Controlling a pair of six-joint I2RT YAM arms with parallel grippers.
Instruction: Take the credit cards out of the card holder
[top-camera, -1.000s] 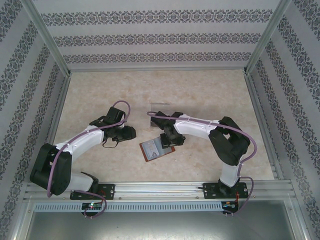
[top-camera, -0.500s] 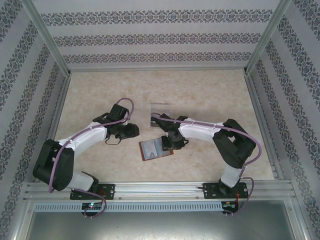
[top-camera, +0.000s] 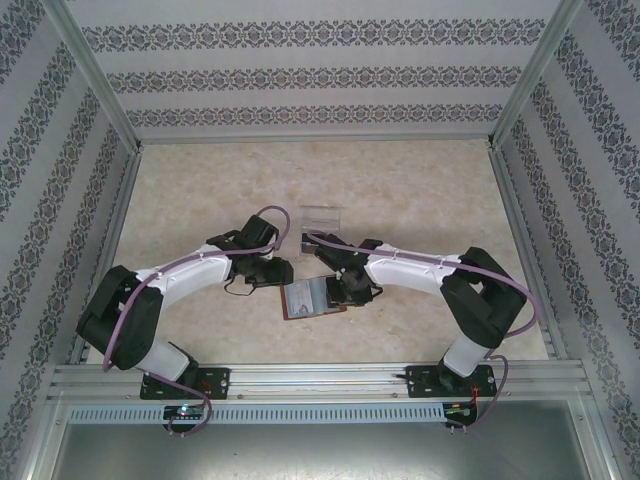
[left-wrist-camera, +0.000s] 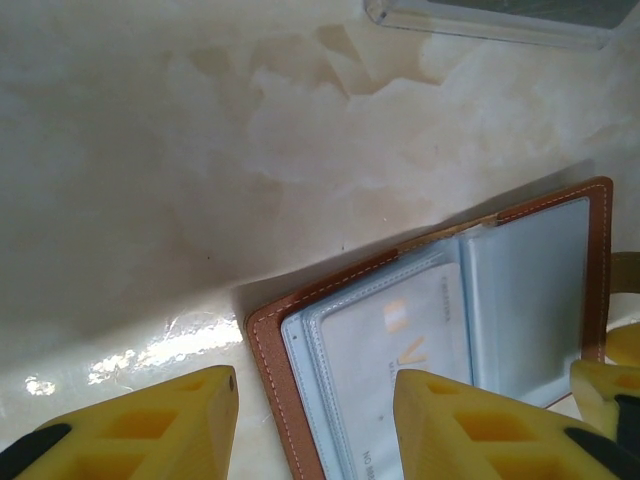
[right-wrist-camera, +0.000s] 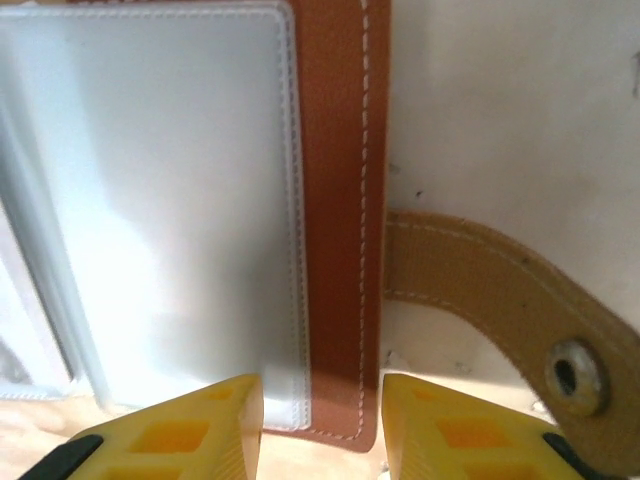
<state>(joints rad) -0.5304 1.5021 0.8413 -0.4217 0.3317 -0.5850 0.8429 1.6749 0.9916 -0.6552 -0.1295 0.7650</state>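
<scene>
The card holder (top-camera: 311, 298) lies open on the table, brown rim up and bluish-grey lining showing. A pale grey credit card (left-wrist-camera: 400, 340) sits inside a clear sleeve on its left half. My left gripper (top-camera: 282, 276) is open at the holder's left edge. In the left wrist view the left gripper (left-wrist-camera: 315, 430) straddles the brown rim (left-wrist-camera: 268, 350). My right gripper (top-camera: 343, 291) is open over the right edge. In the right wrist view the right gripper (right-wrist-camera: 320, 430) brackets the brown border (right-wrist-camera: 338, 200), beside the strap tab (right-wrist-camera: 470, 285). A dark card shows in the clear tray.
A clear plastic tray (top-camera: 322, 217) stands just behind the holder, and its edge shows at the top of the left wrist view (left-wrist-camera: 500, 18). A yellow fingertip of the right gripper (left-wrist-camera: 605, 375) shows at the holder's right side. Metal rails and patterned walls border the table.
The left gripper has moved right, up to the holder's left edge. The right arm has shifted a little forward and the holder has turned slightly.
</scene>
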